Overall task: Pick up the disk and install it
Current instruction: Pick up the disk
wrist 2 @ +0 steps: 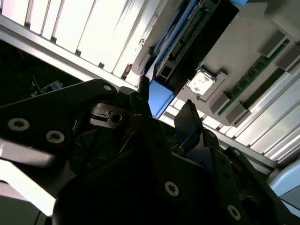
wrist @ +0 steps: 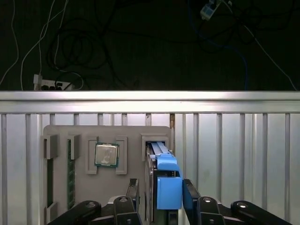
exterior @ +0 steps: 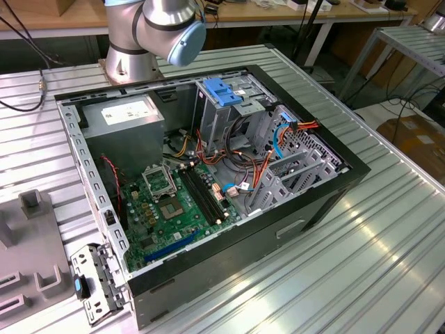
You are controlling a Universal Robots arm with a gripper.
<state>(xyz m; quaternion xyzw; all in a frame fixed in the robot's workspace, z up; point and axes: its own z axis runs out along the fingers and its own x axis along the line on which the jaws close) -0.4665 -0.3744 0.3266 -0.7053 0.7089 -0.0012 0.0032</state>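
**A:** Grey holder tray (wrist: 89, 136), chip (wrist: 107, 155) in its pocket, then the disk (wrist: 168, 190) on edge in the slot by the tray's edge. What could go wrong?

**B:** The gripper (wrist: 161, 183) straddles it, fingers (wrist: 134, 188) apart, holding nothing. One finger looks nearer, so closing could tip the disk and jam it in the slot.

**A:** Its look?

**B:** Thin, dark-sided, a bright blue plastic rail on top, likely slippery.

Exterior view: down onto computer case (exterior: 229, 271); both wrist views: close, tray (wrist: 84, 136) (wrist 2: 243, 51).
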